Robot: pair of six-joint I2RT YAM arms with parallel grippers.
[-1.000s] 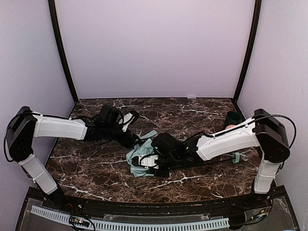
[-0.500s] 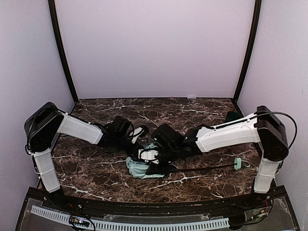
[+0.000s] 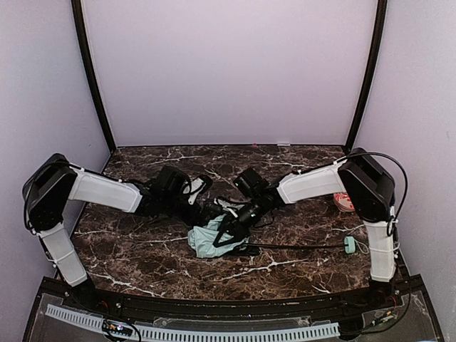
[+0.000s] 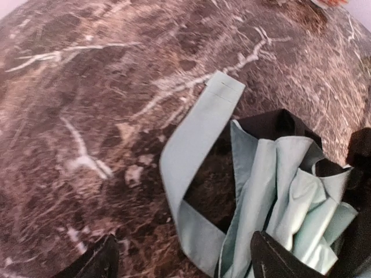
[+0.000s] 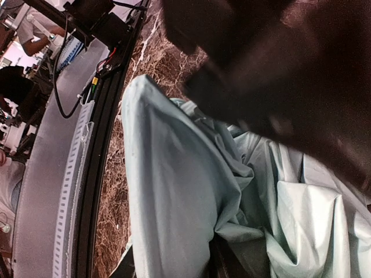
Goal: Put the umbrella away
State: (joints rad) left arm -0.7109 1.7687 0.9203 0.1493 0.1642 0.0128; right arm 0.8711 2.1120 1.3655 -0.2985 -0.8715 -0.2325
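The umbrella [image 3: 209,240] lies as a crumpled pale mint-green bundle with black lining at the table's middle. Its thin black shaft [image 3: 299,247] runs right to the small mint handle [image 3: 349,244]. My left gripper [image 3: 201,208] is open just left of the bundle. In the left wrist view its fingertips [image 4: 97,264] straddle the mint closing strap [image 4: 191,168] lying on the marble, gripper [image 4: 185,267]. My right gripper [image 3: 231,228] presses into the bundle from the right. In the right wrist view mint fabric [image 5: 174,191] bunches at the jaws and hides the fingers.
A small orange-and-white round object [image 3: 344,201] sits at the right side of the marble table [image 3: 142,249]. The purple walls enclose the back and sides. The black front rail with the white cable strip [image 5: 69,174] runs close behind the fabric in the right wrist view.
My right arm swung its forearm toward the back and the gripper turned on the bundle. The left gripper moved in to the fabric, then drew back a little. The handle slid slightly nearer.
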